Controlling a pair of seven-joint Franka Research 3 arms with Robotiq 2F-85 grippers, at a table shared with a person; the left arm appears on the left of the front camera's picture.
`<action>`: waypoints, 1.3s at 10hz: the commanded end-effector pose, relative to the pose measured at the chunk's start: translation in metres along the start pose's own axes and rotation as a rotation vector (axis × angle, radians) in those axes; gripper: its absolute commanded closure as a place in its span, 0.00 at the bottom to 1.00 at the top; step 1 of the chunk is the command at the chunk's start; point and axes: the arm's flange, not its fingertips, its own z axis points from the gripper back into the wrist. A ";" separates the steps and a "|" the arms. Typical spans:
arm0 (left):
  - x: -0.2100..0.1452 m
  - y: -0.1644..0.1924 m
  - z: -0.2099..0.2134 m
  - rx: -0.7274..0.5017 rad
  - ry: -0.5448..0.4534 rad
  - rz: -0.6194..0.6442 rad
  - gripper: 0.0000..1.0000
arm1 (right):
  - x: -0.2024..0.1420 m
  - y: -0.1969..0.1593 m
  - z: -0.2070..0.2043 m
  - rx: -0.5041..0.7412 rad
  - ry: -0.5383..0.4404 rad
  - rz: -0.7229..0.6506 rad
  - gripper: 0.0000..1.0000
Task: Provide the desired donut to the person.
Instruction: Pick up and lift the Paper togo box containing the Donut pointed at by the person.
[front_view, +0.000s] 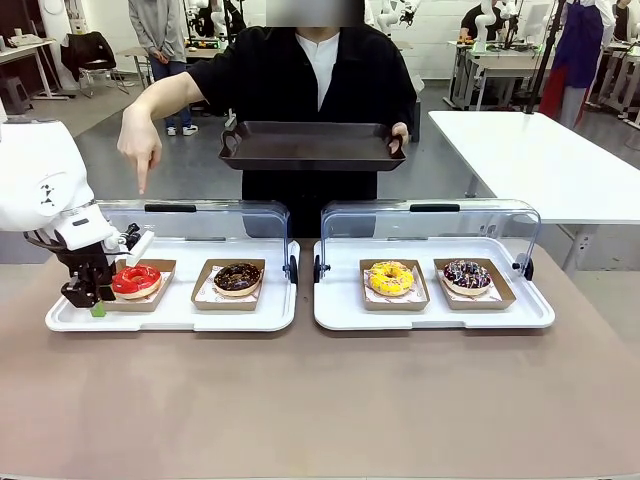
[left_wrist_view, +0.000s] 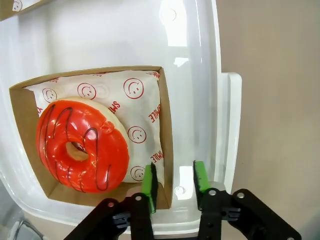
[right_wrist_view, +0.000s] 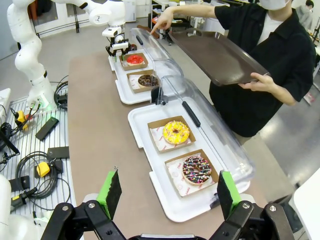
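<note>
At the lower left of the front view, the robot's left hand (left_wrist_view: 174, 171) stands partly open. Its pads sit either side of one wall of the cardboard box (left_wrist_view: 167, 130) holding the red donut (left_wrist_view: 82, 147), without pinching it. The person's hand (front_view: 140, 148) points down above that donut. The right hand (right_wrist_view: 170, 176) gapes wide, holding nothing.

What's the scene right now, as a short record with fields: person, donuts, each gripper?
person: holds a dark tray, other hand points down toward the red donut
red donut: in its cardboard box, on the left white tray
left gripper: open, astride the box's wall
right gripper: open, holding nothing
other donuts: chocolate, yellow, sprinkled, each boxed
</note>
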 end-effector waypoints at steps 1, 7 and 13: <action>-0.003 0.001 -0.001 0.014 -0.009 -0.017 1.00 | 0.000 0.000 -0.001 0.002 -0.013 0.005 0.00; -0.004 0.000 0.000 0.017 -0.013 -0.033 1.00 | 0.000 0.000 -0.001 0.002 -0.013 0.005 0.00; -0.002 -0.081 0.144 0.052 0.040 -0.088 1.00 | 0.000 0.000 -0.001 0.002 -0.013 0.005 0.00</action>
